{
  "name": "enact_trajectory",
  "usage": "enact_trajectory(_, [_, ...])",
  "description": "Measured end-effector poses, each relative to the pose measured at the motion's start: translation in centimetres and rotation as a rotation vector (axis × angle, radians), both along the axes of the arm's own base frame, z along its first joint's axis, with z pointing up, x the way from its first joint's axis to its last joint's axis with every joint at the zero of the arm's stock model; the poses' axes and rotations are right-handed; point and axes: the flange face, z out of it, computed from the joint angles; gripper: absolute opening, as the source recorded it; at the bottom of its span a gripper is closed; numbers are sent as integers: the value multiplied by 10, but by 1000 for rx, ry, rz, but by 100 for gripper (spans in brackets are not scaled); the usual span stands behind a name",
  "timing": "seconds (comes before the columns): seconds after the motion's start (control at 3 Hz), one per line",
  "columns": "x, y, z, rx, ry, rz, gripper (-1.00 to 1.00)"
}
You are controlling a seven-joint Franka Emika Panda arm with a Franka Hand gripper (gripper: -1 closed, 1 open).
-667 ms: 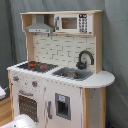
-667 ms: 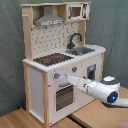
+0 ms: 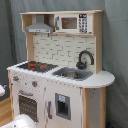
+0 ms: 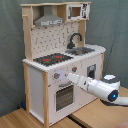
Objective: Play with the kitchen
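Here, read from the frame's left across to its right:

Kitchen: the kitchen point(image 4: 60, 60) fills the left and centre of the second exterior view, standing on a wooden floor point(image 4: 30, 119); in the first exterior view it fills nearly the whole frame point(image 3: 60, 70).
Hood: grey hood point(image 4: 48, 20) at upper left of the second exterior view, over the tiled back wall.
Hob: black-red hob point(image 4: 52, 58) on the counter point(image 4: 37, 64), left of centre.
Knobs: small knobs point(image 4: 56, 76) on the front panel above the oven door point(image 4: 64, 96); the arm's tip sits at about this height.
Gripper: the gripper point(image 4: 70, 77) points at the front panel just beside the knobs; whether it is wide or narrow cannot be told, nor whether it touches.
Step in hand: probably reaching for a knob or the oven handle; a slow, level approach would keep it from shoving the light cabinet.
Arm: white arm point(image 4: 100, 87) enters from the lower right.
Sink and faucet: sink point(image 4: 82, 50) and black faucet point(image 4: 75, 39) right of centre, clear of the arm.
Microwave: small microwave point(image 4: 76, 10) at upper right.
In the way: nothing visible between the gripper and the panel; a grey curtain point(image 4: 115, 30) hangs behind.
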Motion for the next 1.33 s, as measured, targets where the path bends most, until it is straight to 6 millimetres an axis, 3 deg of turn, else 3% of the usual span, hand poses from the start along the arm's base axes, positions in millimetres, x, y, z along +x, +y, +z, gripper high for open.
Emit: enact_trajectory(1.33, [25,-10,-34,328,-28,-31,100])
